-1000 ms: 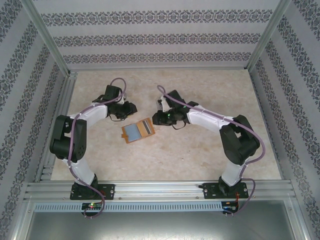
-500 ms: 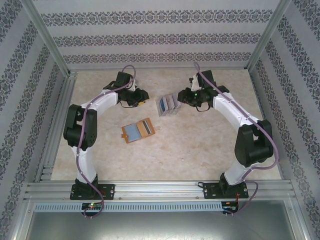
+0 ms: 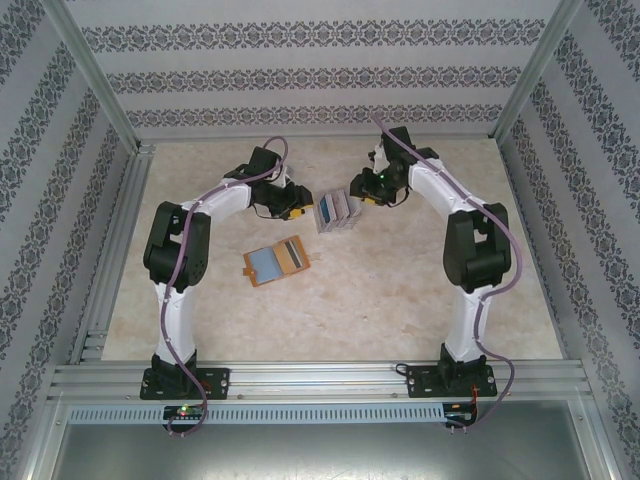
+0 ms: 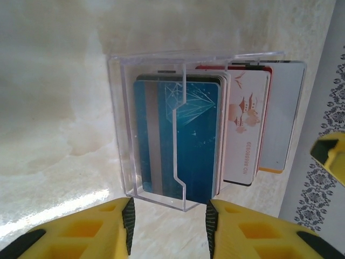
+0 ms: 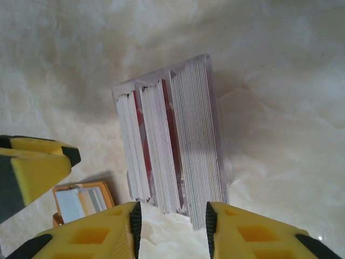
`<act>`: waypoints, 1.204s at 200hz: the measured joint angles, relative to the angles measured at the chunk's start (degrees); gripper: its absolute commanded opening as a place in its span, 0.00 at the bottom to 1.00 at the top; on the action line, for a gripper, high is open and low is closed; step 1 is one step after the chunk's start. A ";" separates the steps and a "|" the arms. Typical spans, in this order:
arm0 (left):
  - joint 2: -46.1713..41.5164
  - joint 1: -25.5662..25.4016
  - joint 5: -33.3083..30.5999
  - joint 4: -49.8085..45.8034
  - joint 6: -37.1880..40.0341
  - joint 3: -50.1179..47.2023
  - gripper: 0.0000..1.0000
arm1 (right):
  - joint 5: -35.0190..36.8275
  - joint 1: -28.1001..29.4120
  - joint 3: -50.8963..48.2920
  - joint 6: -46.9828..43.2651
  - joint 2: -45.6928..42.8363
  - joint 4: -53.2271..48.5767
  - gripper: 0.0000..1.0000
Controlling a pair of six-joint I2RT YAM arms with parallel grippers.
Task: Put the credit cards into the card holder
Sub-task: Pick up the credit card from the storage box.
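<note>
Flanking clear stand [image 3: 335, 212] of credit cards [image 4: 178, 145] with left gripper [image 3: 297, 207] and right gripper [image 3: 358, 190], holding both moderately wide, gripping nothing. Showing orange card holder [image 3: 276, 263] lying open nearby on table [image 3: 420, 290].

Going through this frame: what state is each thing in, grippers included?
card holder: open, lying flat on the table, inside up.
credit cards: standing on edge in the clear rack, none gripped.
clear rack: upright on the table, loaded with cards.
left gripper: open, empty, facing the rack.
right gripper: open, empty, close to the rack.
</note>
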 measured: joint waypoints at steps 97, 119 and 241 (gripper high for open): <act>4.24 -0.79 2.10 -0.39 -0.02 2.67 0.43 | 2.54 -0.35 8.46 -3.45 6.10 -6.38 0.42; 4.39 -1.29 2.12 -0.39 -0.04 2.95 0.43 | 2.56 -0.24 9.16 -3.67 7.78 -6.47 0.42; 10.32 -2.25 3.15 -0.92 -0.87 9.94 0.43 | 3.19 1.99 15.37 -6.01 11.93 -9.84 0.44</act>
